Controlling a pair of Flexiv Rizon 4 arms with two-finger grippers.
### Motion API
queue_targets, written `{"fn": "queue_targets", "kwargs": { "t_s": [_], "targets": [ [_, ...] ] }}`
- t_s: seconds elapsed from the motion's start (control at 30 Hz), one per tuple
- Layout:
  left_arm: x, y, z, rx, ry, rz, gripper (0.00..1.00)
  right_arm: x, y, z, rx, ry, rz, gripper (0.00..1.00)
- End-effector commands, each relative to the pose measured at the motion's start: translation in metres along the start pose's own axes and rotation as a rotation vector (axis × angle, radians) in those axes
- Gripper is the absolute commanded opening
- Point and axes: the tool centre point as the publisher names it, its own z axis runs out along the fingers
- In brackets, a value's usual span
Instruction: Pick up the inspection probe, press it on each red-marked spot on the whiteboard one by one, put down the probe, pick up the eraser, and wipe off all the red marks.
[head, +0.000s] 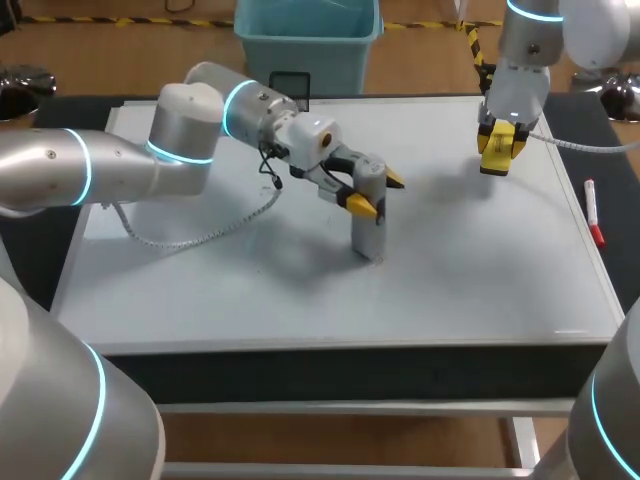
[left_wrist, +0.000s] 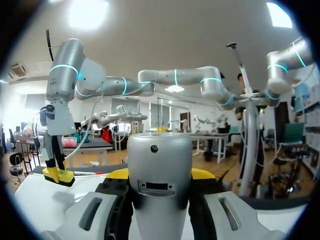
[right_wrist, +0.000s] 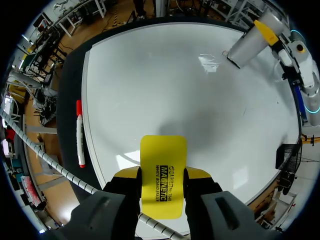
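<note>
At the middle of the whiteboard (head: 300, 290), our left gripper (head: 378, 193) is clamped on the grey probe (head: 368, 235), which stands upright. A red marker (head: 592, 212) lies at three o'clock. At one o'clock our right gripper (right_wrist: 161, 176) pinches the yellow eraser (right_wrist: 163, 150).

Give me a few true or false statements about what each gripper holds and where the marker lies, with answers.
1. The left gripper holds the grey probe. True.
2. The right gripper is empty. False: it is shut on the yellow eraser.
3. The red marker lies in the middle of the whiteboard. False: it lies on the dark mat beside the board's edge.
4. The probe's lower end points down at the whiteboard. True.
</note>
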Motion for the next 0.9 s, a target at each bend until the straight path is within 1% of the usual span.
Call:
{"fn": "queue_targets", "kwargs": {
  "t_s": [0.03, 0.07, 0.13, 0.17, 0.37, 0.6, 0.8, 0.9],
  "targets": [
    [0.007, -0.016, -0.033, -0.018, -0.057, 0.004, 0.00, 0.001, 0.000, -0.001, 0.003, 0.002, -0.002, 0.00],
    [0.005, -0.017, -0.042, -0.031, -0.074, 0.009, 0.00, 0.001, 0.000, -0.001, 0.003, 0.002, -0.002, 0.00],
    [0.001, -0.019, -0.064, -0.014, -0.121, 0.012, 0.00, 0.001, 0.000, -0.001, 0.003, 0.002, -0.002, 0.00],
    [0.000, -0.020, -0.074, -0.027, -0.146, 0.015, 0.00, 0.001, 0.000, -0.001, 0.003, 0.002, -0.002, 0.00],
    [-0.001, -0.030, -0.126, -0.032, -0.256, 0.020, 0.00, 0.001, 0.000, -0.001, 0.003, 0.002, -0.002, 0.00],
    [0.001, -0.042, -0.173, -0.021, -0.347, 0.050, 0.00, 0.001, 0.000, -0.001, 0.003, 0.002, -0.002, 0.00],
    [0.001, -0.044, -0.208, -0.023, -0.413, 0.048, 0.00, 0.001, 0.000, -0.001, 0.003, 0.002, -0.002, 0.00],
    [0.004, -0.046, -0.224, -0.020, -0.445, 0.059, 0.00, 0.001, 0.000, -0.001, 0.003, 0.002, -0.002, 0.00]
  ]
}}
